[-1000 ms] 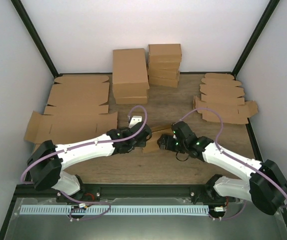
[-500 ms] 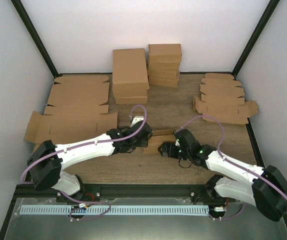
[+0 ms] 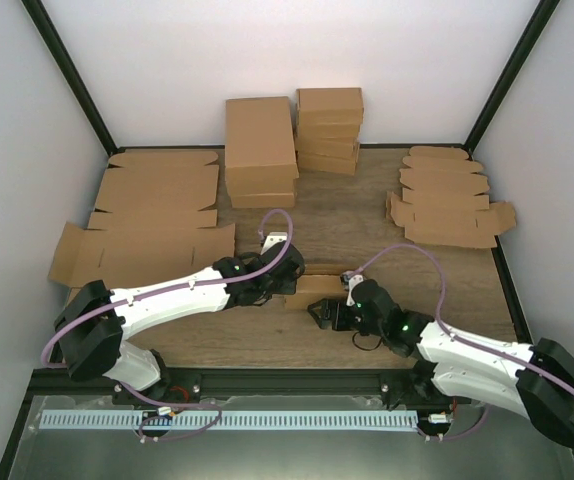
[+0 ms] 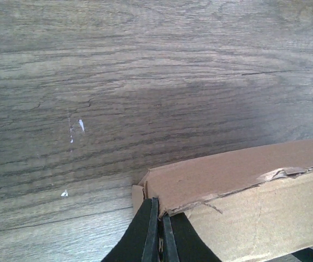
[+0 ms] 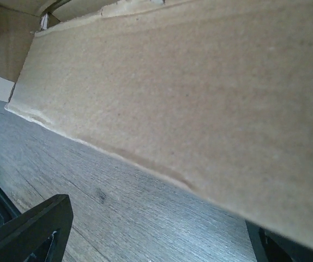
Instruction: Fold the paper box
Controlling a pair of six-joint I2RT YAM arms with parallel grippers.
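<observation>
as right end effector (image 3: 324, 312) moves to paper box's near edge, wide | left end effector (image 3: 290, 283) pinches paper box (image 3: 319, 288) rim (fold unfinished)

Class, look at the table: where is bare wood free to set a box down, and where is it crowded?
Free: the wood between the stacks and the paper box; also the near strip. Crowded: left blanks and right blanks.
</observation>
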